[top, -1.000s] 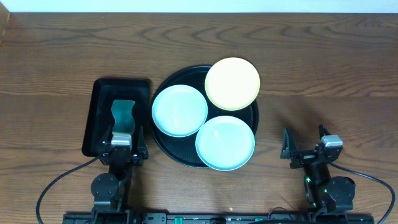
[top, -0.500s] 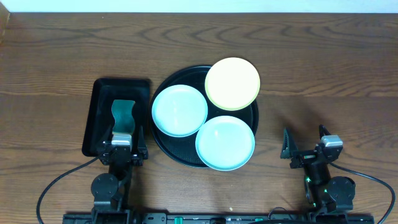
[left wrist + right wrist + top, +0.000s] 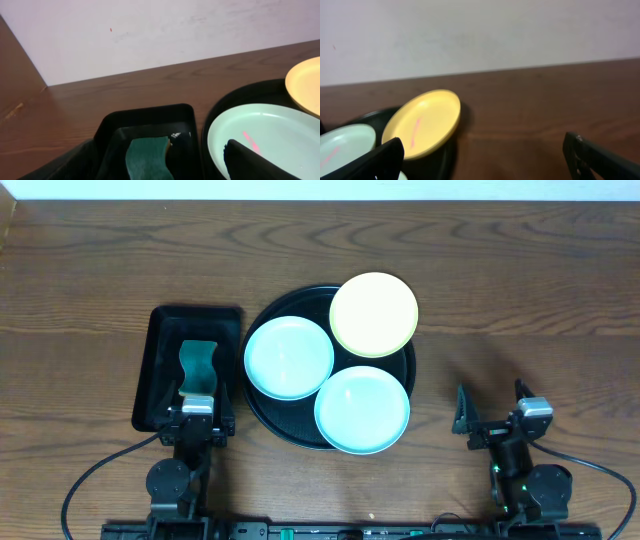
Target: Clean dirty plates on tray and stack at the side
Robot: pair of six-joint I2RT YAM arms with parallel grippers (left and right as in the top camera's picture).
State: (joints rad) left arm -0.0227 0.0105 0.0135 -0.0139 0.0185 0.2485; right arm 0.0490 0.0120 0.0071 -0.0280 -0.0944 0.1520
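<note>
Nearest the robot's bases, the left claw [image 3: 200,398] was released, fingers spread, over the near end of a small black rectangular tray [image 3: 160,340] that held a green sponge [image 3: 197,363]. The right claw [image 3: 490,410] was likewise spread wide and empty above the bare wooden bench [image 3: 540,310], well apart from the plates. Between the two claws lay the round black tray [image 3: 262,418]. The near mint-green plate [image 3: 362,409] rested at its near edge. The left mint-green plate [image 3: 289,357] sat at its left side, showing a pink streak in the left wrist view. Farthest, the yellow plate [image 3: 373,314], also streaked pink, overhung the tray's far right rim.
</note>
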